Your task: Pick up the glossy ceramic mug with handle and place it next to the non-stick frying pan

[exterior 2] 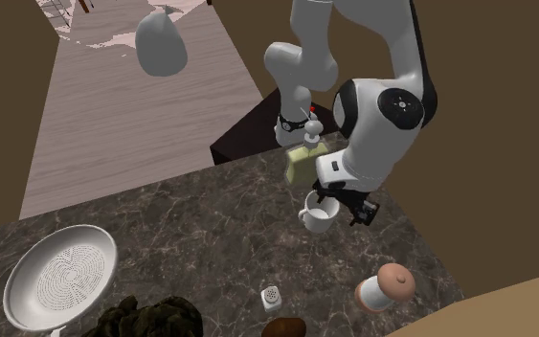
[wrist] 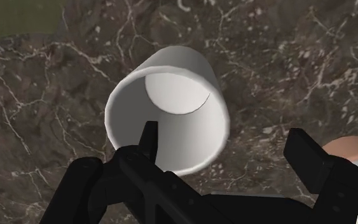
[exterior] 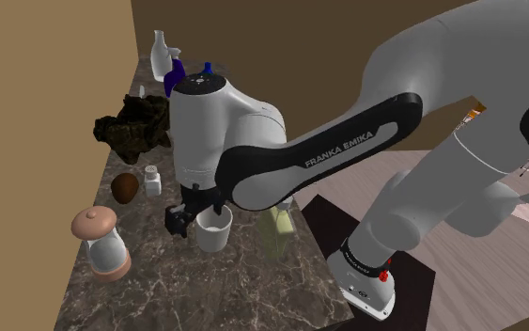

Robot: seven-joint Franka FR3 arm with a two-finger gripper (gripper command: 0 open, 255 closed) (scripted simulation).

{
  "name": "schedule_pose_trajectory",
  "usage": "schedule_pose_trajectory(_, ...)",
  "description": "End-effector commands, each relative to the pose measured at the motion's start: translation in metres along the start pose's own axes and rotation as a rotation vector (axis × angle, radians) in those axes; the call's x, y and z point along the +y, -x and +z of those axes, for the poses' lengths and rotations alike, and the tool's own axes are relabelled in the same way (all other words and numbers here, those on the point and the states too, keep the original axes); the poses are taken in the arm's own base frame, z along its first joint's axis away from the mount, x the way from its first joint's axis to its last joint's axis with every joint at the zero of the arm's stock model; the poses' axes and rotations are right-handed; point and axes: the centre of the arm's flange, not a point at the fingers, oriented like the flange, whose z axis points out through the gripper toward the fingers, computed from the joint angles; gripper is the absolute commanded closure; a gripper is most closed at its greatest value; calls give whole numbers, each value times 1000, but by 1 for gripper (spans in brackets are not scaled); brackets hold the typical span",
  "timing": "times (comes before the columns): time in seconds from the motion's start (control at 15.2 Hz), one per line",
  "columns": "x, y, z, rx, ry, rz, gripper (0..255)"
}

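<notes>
Marbled counter (exterior: pixel 253 291) carries the white mug (exterior: pixel 212 230) upright (mouth up), tool (wrist: pixel 224 132) released, straddling its wall.

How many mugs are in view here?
1. The white mug is at the gripper, one finger inside its rim, beside a yellowish block near the counter's edge. The arm covers part of the counter, so another could be hidden.
</notes>
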Motion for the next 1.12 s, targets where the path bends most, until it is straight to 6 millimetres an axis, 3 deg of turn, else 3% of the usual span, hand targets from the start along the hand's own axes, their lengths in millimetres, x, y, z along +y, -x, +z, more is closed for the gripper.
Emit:
schedule_pose_trajectory(0.0,-2,1,11,0,-1,0,0)
schedule_pose_trajectory(0.26,-2,1,35,0,-1,0,0)
schedule_pose_trajectory(0.79,-2,1,35,0,-1,0,0)
schedule_pose_trajectory(0.86,-2,1,35,0,-1,0,255)
schedule_pose_trajectory(1.06,-2,1,35,0,-1,0,255)
